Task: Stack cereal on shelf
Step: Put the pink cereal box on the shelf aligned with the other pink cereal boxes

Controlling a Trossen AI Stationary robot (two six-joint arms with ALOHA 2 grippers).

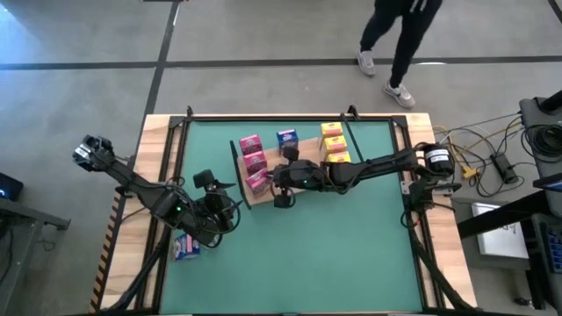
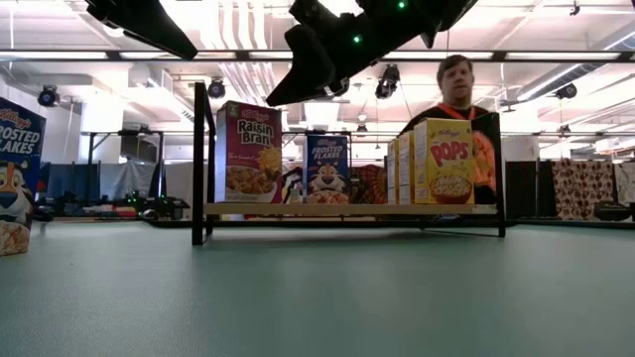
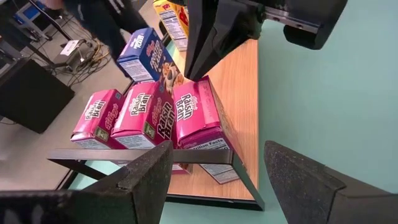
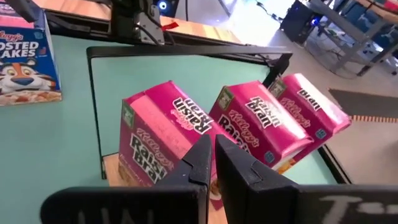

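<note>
Cereal on shelf [image 1: 263, 195] — three pink [image 1: 254, 161], one blue [image 1: 286, 138], three yellow [image 1: 333, 143].

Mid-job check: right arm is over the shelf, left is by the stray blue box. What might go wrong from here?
1. The right gripper, jaws shut, hangs close beside the nearest pink box; a sideways move might topple the pink row.
2. The left gripper, jaws open and empty, sits near the shelf end by the right arm; the arms may collide there.
3. One blue box lies at the mat edge, under the left arm; a sweep may push it off.
</note>
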